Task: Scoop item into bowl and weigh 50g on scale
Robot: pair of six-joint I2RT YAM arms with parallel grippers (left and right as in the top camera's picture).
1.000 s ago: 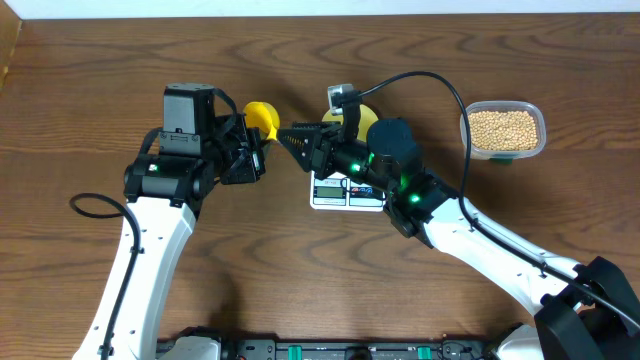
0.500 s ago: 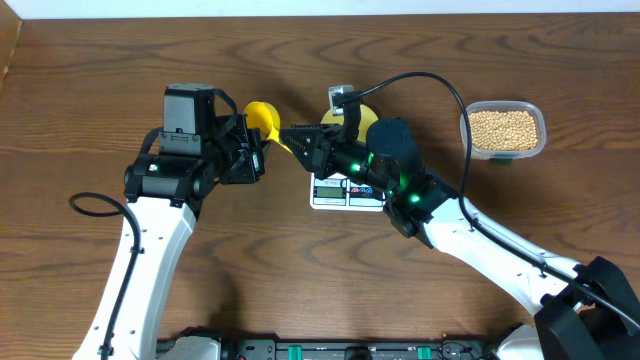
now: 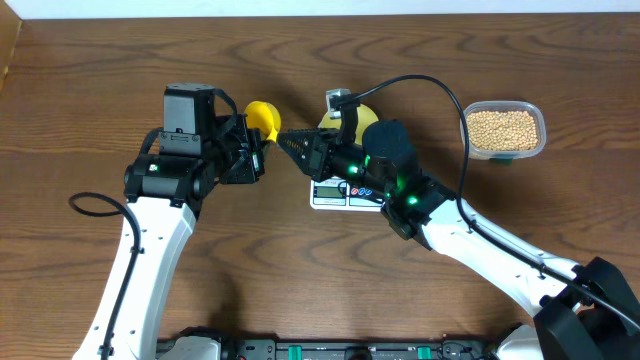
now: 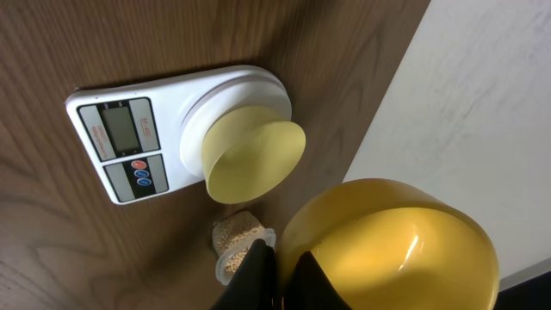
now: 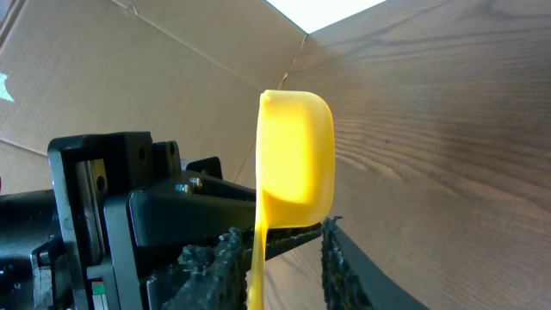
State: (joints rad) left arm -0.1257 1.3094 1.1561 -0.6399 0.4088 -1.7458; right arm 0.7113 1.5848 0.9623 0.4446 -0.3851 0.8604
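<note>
left gripper (image 3: 258,150) is clamped on the empty scoop (image 3: 262,117). right gripper (image 3: 292,140) straddles its handle, but i cannot tell if it grips. if the left lets go early, the scoop drops. beans (image 3: 503,128) sit in the tub (image 3: 504,155), well apart from the bowl (image 4: 255,159) on the scale (image 4: 129,146).

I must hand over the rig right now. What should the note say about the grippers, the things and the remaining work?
Grippers: the left gripper is shut on the yellow scoop, which is empty. The right gripper is open, its jaws on either side of the scoop's handle, not clamped.
Things: the bowl sits on the scale; no beans are seen in it. The beans are in the clear tub to the right.
Done: bowl placed on scale.
Left: scoop beans into the bowl and weigh.
</note>
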